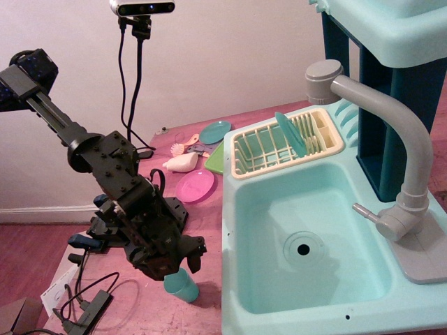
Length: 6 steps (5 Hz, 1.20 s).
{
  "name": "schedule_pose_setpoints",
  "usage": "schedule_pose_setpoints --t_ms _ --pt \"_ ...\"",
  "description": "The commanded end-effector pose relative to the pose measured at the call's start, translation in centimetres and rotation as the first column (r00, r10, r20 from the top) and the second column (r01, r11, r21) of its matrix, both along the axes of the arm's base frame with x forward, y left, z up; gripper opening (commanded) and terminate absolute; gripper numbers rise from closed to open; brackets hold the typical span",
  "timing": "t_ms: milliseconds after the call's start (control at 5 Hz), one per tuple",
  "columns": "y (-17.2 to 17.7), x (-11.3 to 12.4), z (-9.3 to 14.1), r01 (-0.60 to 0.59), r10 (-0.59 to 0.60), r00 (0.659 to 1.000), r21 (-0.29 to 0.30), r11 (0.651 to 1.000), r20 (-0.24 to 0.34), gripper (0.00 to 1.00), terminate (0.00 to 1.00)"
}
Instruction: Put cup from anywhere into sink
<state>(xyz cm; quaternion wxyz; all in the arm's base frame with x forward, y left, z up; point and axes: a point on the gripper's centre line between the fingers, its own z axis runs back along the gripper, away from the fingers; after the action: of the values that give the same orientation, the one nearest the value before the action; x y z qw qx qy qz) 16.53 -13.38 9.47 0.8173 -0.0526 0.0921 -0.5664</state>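
The small teal-blue cup [183, 286] is at the front of the pink table, just left of the sink's left rim and slightly tilted. My gripper [178, 269] comes down on it from the upper left. Its dark fingers [193, 257] straddle the cup's top and appear open, and they hide the cup's rim. The sink [279, 279] is a large pale aqua basin to the right, with a round drain hole [302, 248] and a grey curved faucet [412, 160] on its right side.
A cream dish rack [258, 150] holding an upright teal plate [290, 132] sits behind the basin. A pink plate [195, 185], a flat teal plate [215, 131], a green plate [216, 160] and a cream toy [180, 163] lie behind the arm. A camera [142, 8] stands at the back.
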Motion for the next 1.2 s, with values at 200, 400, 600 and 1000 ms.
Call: schedule_pose_setpoints --t_ms 200,400,600,1000 --pt "-0.3 0.0 -0.9 0.017 -0.017 1.000 -0.007 1.000 -0.013 1.00 0.00" --pt "-0.5 0.4 -1.4 0.035 -0.035 0.999 -0.010 0.999 -0.035 1.00 0.00" --pt "-0.9 0.8 -2.3 0.049 -0.050 0.998 -0.023 0.999 -0.045 1.00 0.00" --pt "-2.0 1.0 -4.3 0.073 -0.075 0.996 -0.050 0.996 -0.054 1.00 0.00"
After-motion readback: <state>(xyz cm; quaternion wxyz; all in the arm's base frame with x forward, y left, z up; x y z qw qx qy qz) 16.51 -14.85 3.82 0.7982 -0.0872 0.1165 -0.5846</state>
